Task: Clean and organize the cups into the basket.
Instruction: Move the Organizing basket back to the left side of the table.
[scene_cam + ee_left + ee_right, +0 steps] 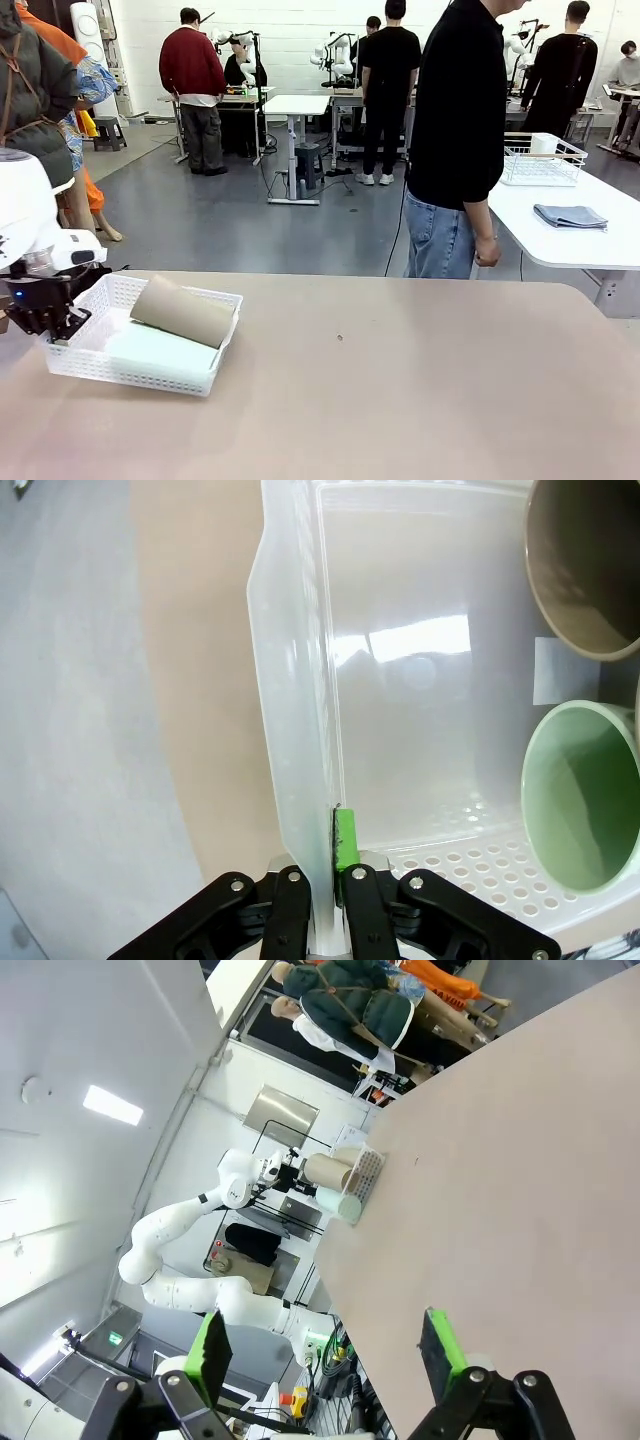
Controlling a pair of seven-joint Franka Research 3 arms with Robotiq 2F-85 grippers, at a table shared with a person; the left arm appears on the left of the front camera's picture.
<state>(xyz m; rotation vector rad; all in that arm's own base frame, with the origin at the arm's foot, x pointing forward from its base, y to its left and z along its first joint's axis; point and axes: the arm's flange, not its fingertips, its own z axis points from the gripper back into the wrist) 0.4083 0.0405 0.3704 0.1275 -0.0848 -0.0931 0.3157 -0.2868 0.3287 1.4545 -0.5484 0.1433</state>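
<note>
The left pincer [322,880] is closed on the left wall of the basket [300,730] at the tabletop's left edge, with both cups [580,810] lying inside it beyond the wall, while the right pincer [330,1355], wide open and empty, is well apart.

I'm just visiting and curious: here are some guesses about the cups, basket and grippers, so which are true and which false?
1. The left gripper is shut on the basket wall. True.
2. The right gripper holds a cup. False: it is open, holding nothing.
3. A tan cup lies in the basket. True.
4. The green cup stands on the table outside the basket. False: it lies inside.
</note>
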